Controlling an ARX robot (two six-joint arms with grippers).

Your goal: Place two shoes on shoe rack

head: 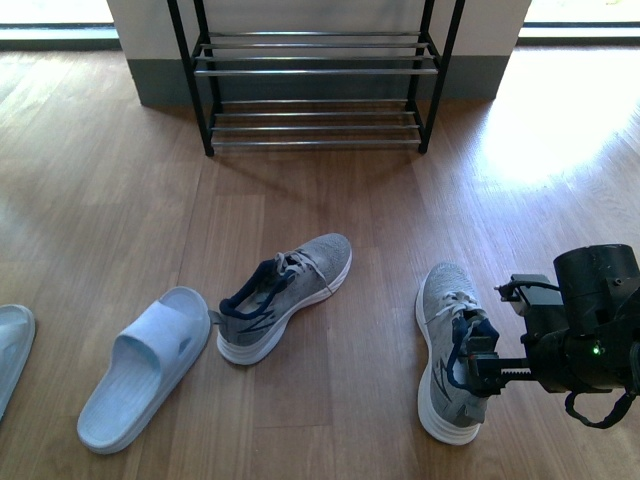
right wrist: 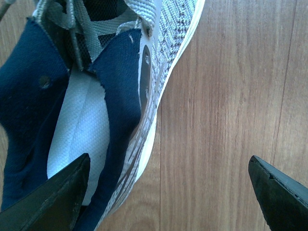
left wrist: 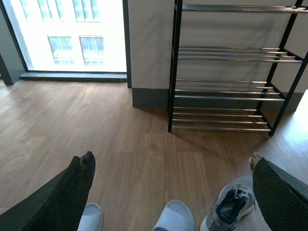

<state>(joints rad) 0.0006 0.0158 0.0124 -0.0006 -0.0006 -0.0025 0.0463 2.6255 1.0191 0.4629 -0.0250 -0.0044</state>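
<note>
Two grey knit sneakers lie on the wood floor, one in the middle [head: 285, 295] and one at the right [head: 448, 350]. A pale blue slide [head: 145, 365] lies to the left, and its mate [head: 12, 350] is at the left edge. The black shoe rack [head: 315, 90] stands empty at the back wall. My right gripper [head: 478, 362] is open, low over the right sneaker's dark collar. In the right wrist view, that sneaker's [right wrist: 96, 96] side wall is between the open jaws of the right gripper [right wrist: 168, 161]. My left gripper [left wrist: 171, 159] is open and empty, held level and pointing forward toward the rack.
A grey skirting board and white wall [head: 150, 90] run behind the rack. Bright windows [left wrist: 67, 33] reach the floor on both sides. Bare wood floor [head: 320, 200] lies between the shoes and the rack.
</note>
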